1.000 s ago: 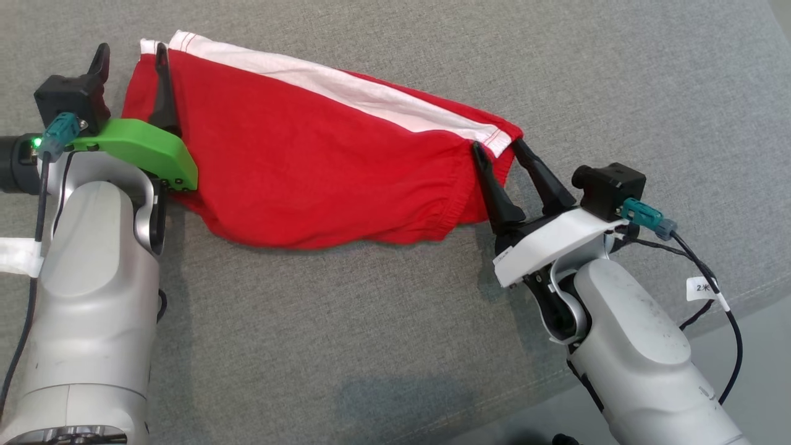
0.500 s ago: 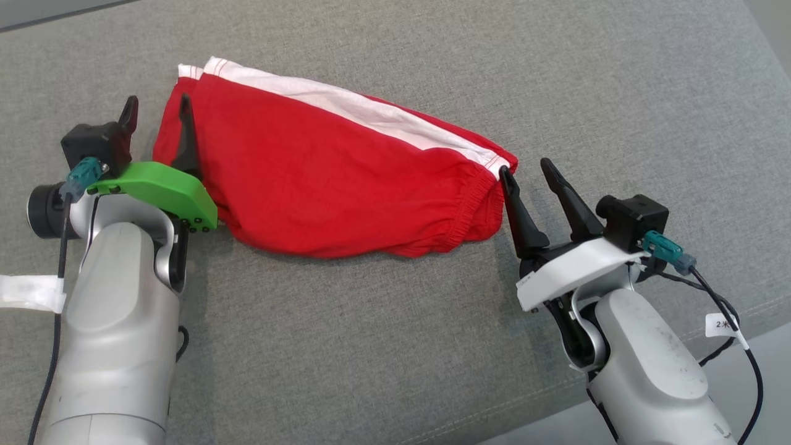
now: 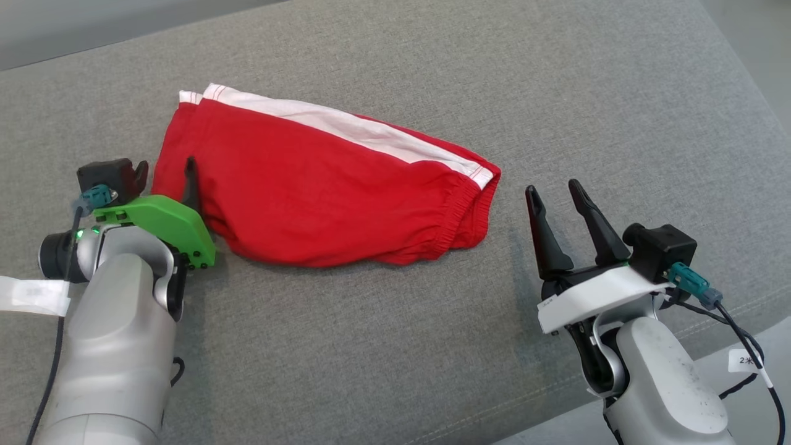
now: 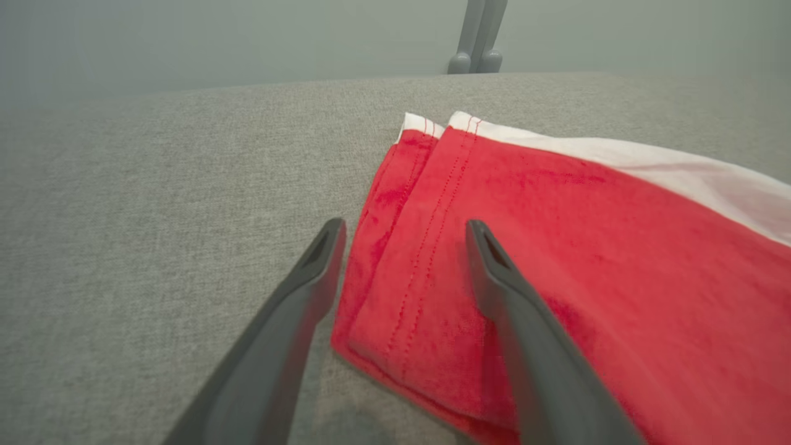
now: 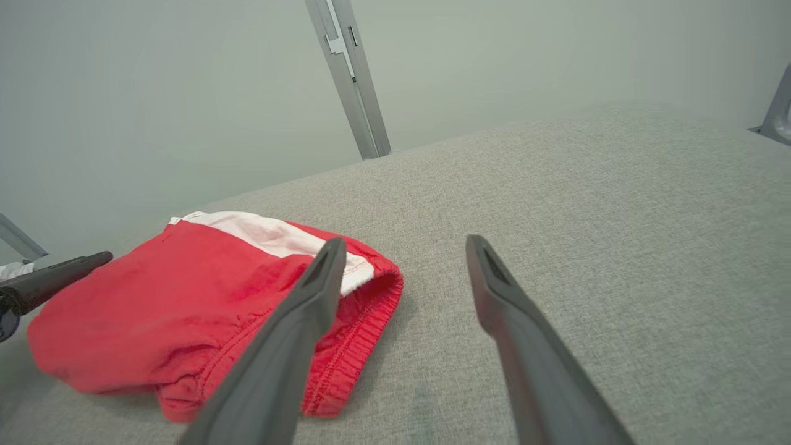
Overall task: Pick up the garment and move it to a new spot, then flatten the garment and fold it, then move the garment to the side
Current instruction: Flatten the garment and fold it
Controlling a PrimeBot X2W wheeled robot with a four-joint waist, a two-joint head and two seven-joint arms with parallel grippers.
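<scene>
- Right now the red garment [image 3: 321,198] lies on the grey cushion [image 3: 395,346], a bit left of the middle.
- It is folded over, with a white stripe [image 3: 346,127] along its far edge.
- Its stretchy waist end points to the robot's right, and its stitched leg ends point to the left.
- At the leg end, the left gripper [image 3: 166,167] has its fingers spread wide.
- One finger is over the red cloth and the other is over the cushion, so the garment's [image 4: 587,247] edge sits between them in the left gripper's [image 4: 405,224] own view.
- It is not pinching the cloth.
- On the other side, the right gripper [image 3: 552,186] is spread wide too and holds nothing.
- It is near the waist end but not touching it.
- From the right gripper's [image 5: 405,240] wrist view, the garment [image 5: 154,309] lies off to one side.
</scene>
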